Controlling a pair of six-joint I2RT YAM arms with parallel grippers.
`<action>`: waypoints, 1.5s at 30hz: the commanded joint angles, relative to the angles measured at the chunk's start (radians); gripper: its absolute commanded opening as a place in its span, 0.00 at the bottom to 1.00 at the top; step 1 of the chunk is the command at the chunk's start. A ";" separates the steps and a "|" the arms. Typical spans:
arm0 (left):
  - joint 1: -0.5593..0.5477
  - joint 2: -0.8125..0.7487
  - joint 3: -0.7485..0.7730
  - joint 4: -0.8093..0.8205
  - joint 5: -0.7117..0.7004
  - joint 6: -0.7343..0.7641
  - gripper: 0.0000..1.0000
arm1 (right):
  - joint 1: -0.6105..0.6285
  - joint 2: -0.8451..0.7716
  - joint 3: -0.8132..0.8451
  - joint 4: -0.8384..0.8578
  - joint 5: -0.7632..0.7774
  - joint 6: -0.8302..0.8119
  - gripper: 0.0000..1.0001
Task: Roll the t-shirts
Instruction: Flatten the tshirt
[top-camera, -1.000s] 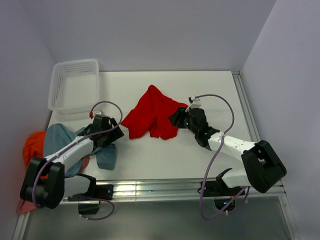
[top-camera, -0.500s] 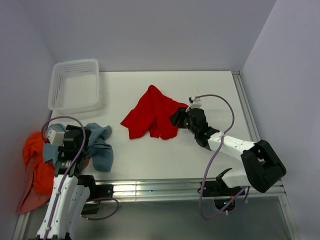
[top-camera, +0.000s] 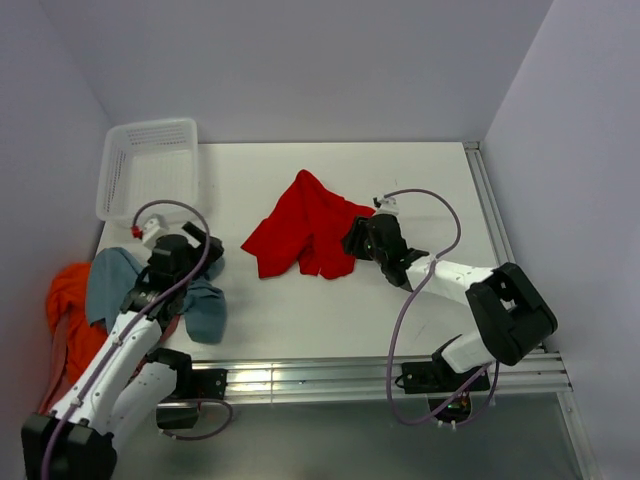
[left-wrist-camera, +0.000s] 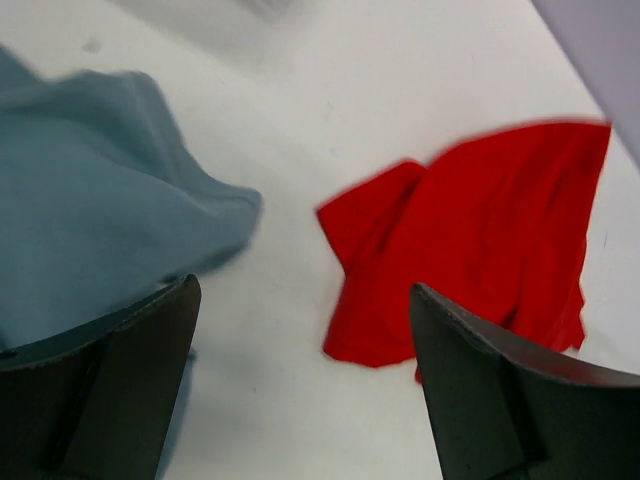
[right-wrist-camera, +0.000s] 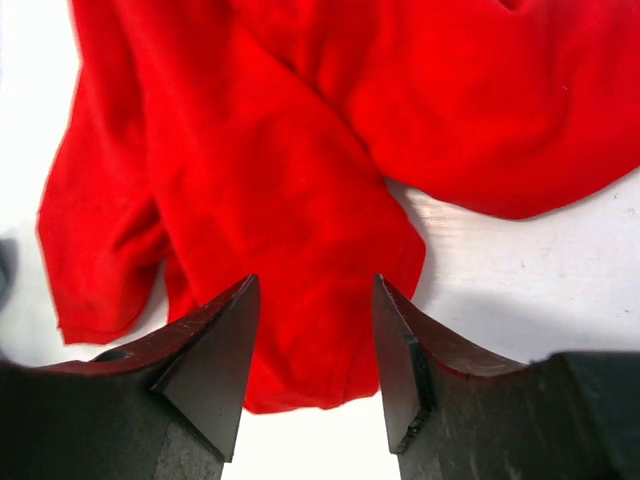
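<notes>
The red t-shirt (top-camera: 305, 225) lies crumpled in the middle of the surface (top-camera: 420, 180), its longer spread running roughly left to right. Your right arm is plainly the nearer: the right fingers (right-wrist-camera: 215, 375) stand about half apart, gripping nothing, poised at the shirt's right-hand edge with red cloth showing through the gap between them. Your left fingers (left-wrist-camera: 120, 390) are spread wide and empty above the grey-blue t-shirt (top-camera: 205, 305) at the left, and the red one lies ahead and to their right, well apart.
</notes>
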 joint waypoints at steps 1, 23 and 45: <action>-0.206 0.065 0.062 0.076 -0.116 0.023 0.91 | 0.005 0.034 0.058 -0.042 0.052 0.027 0.55; -0.342 0.468 0.093 0.289 0.054 0.097 0.92 | 0.001 -0.003 -0.097 -0.021 -0.077 0.242 0.61; -0.347 0.725 0.162 0.347 0.149 0.097 0.17 | 0.016 -0.133 -0.144 -0.031 -0.029 0.213 0.00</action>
